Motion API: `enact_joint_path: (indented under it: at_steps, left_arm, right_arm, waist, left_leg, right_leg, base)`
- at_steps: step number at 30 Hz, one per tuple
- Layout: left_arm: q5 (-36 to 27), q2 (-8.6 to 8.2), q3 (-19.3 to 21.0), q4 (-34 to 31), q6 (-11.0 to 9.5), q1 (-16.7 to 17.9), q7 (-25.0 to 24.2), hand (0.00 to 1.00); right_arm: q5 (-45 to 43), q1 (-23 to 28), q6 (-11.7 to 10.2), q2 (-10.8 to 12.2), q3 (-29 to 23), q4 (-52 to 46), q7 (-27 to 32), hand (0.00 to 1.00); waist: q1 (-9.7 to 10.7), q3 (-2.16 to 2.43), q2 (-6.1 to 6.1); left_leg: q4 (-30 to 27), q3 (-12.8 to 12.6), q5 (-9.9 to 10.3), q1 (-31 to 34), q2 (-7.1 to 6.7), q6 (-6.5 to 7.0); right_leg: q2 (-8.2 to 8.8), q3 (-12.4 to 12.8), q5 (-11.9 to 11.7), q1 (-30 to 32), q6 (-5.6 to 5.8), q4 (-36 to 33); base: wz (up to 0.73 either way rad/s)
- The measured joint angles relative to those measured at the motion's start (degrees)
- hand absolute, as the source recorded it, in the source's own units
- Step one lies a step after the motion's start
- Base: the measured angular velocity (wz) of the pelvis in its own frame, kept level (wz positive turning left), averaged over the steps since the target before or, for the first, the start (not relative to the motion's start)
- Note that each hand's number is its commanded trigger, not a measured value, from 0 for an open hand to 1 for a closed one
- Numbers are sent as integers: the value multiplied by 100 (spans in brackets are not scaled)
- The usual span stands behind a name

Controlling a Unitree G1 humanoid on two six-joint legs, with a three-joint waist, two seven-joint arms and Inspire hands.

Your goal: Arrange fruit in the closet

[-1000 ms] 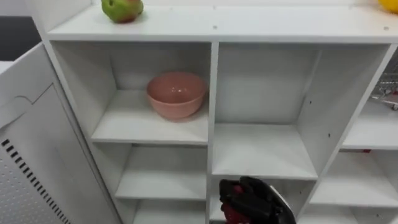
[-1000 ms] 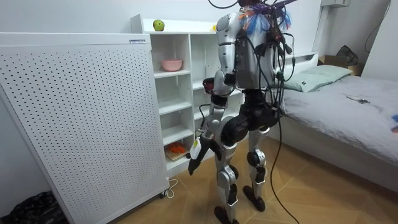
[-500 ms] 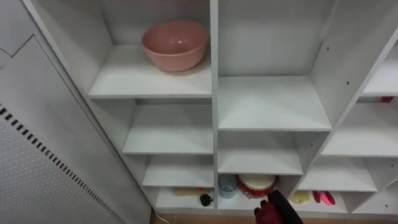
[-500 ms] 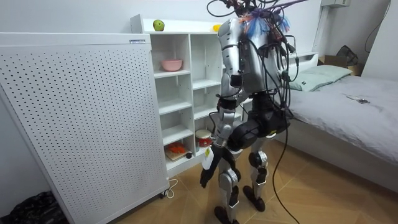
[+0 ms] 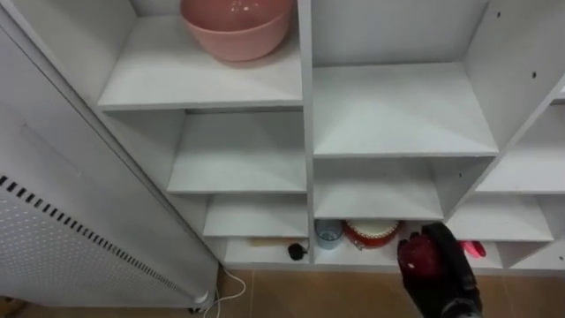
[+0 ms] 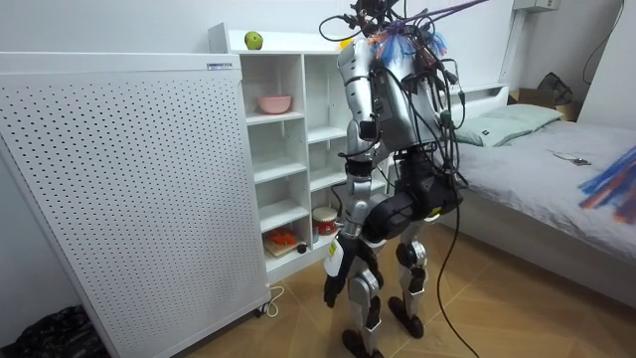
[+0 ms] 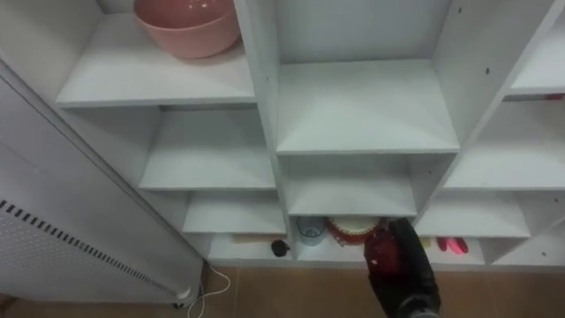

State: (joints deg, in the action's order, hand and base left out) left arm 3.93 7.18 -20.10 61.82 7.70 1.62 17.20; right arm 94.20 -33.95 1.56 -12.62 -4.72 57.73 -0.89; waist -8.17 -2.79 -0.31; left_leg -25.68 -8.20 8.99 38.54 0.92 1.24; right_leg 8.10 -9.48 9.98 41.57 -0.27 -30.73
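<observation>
Before the white closet (image 5: 305, 132), with a big perforated panel (image 6: 129, 199) standing on the room view's left of it, the robot stands close with its knees bent. Most compartments lie bare. A pink bowl (image 5: 237, 26) sits on an upper left shelf, and in the bottom row a red-rimmed tub (image 5: 371, 234) stands just beside a small pale cup (image 5: 328, 233). Low in front of that row, right of the centre divider, the right hand (image 5: 446, 281) has its fingers curled round a dark red fruit (image 5: 413, 258), clear of any shelf. From where I stand it looks mid-carry, with no shelf chosen yet. I'd keep that grip firm and lift toward a bare shelf rather than the crowded bottom row. The fruit should go well back from the edge, and the hand should let go only once it rests steady, since a round fruit will likely roll.
</observation>
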Motion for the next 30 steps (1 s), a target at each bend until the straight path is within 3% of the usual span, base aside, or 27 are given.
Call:
enact_joint_path:
  at_steps: [8, 12, 20, 21, 22, 30]
  left_arm:
    - [5, 35, -36, -289, 71, -18, -77, 0]
    - [-7, 58, -90, -565, 81, 11, -56, 0]
    - [-212, 71, -318, -632, 101, 25, 16, 0]
    - [-212, 71, -318, -649, 101, 25, 16, 0]
    - [-208, 71, -318, -678, 100, 25, 15, 0]
    - [-201, 121, -319, -797, 97, 39, -17, 0]
  right_arm:
    - [1, -582, 37, -195, -105, -14, 213, 100]
    - [-3, -851, -10, -359, -101, -48, 252, 100]
    - [-60, -864, -228, -324, -95, -893, 751, 100]
    - [-72, -869, -254, -324, -95, -931, 779, 73]
    - [-73, -883, -302, -320, -88, -998, 838, 0]
    - [-67, -882, -434, -311, 107, -1388, 1119, 0]
  waist:
    - [-15, -13, 12]
    - [-61, -3, 34]
    - [-308, 24, 137]
    - [-324, 25, 140]
    - [-348, 26, 140]
    - [-381, 30, 146]
  left_leg:
    - [-321, -41, 43, 516, -58, 37]
    - [-556, -29, 90, 767, -17, 35]
    - [-802, -61, 200, 869, 55, 43]
    - [-810, -60, 201, 869, 56, 43]
    - [-819, -60, 201, 871, 56, 43]
    - [-960, -60, 228, 891, 75, 51]
  right_leg:
    - [134, 62, 131, 600, -28, -483]
    - [141, -7, 154, 794, -58, -624]
    - [105, 5, 151, 870, -82, -727]
    - [104, 4, 150, 869, -82, -731]
    - [103, 10, 150, 870, -82, -741]
    - [103, 28, 148, 873, -90, -838]
  base:
    - [5]
    - [4]
    - [-6]
    - [0]
    - [0]
    - [0]
